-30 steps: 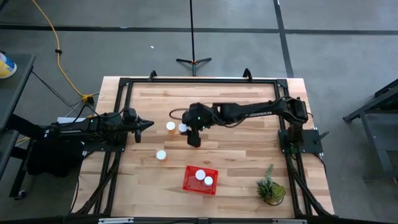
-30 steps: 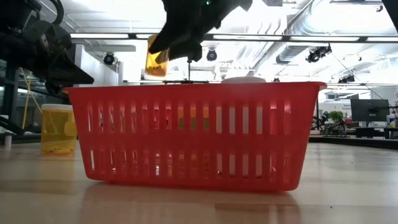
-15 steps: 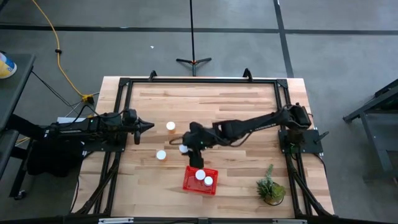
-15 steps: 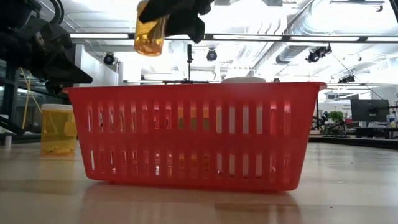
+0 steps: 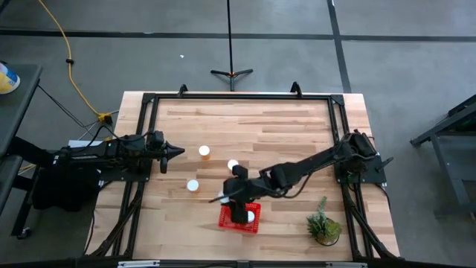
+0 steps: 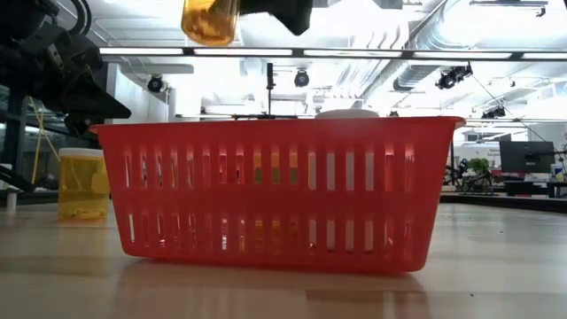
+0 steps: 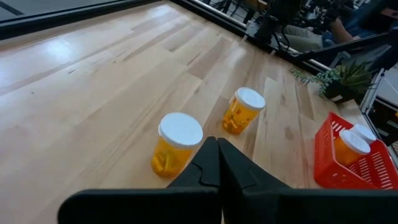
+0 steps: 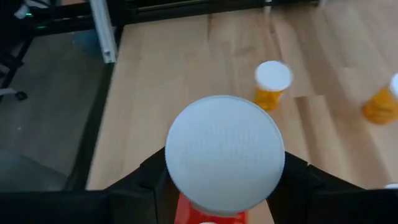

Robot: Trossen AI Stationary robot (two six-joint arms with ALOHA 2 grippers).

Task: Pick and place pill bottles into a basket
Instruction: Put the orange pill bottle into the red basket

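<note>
My right gripper (image 5: 236,202) hangs over the red mesh basket (image 5: 225,217) and is shut on a pill bottle with an amber body (image 6: 211,19) and a white cap (image 8: 225,152). Two bottles stand in the basket; my gripper hides the rest of the inside. Three bottles stand on their bases on the table, one at the far left (image 5: 204,151), one in the middle (image 5: 233,164) and one nearer (image 5: 193,185). My left gripper (image 5: 177,151) is shut and empty at the table's left, beside the far left bottle (image 7: 177,143). My right gripper pinches the pill bottle between its two fingers (image 8: 146,183), one on each side of the body below the cap (image 8: 225,155). The cap hides the contact itself. The fingers come from above, slanting down. The bottle hangs nearly upright, cap up, clear above the basket rim (image 6: 275,124).
A green potted plant (image 5: 323,223) stands at the near right. A black frame (image 5: 238,95) runs around the table. Bare wood lies along the far side and the right of the basket.
My right gripper has carried the pill bottle from the middle of the table toward the near edge, to a place above the basket. The bottle has stayed lifted and shut in the fingers. A bottle that the arm hid now shows on the table.
</note>
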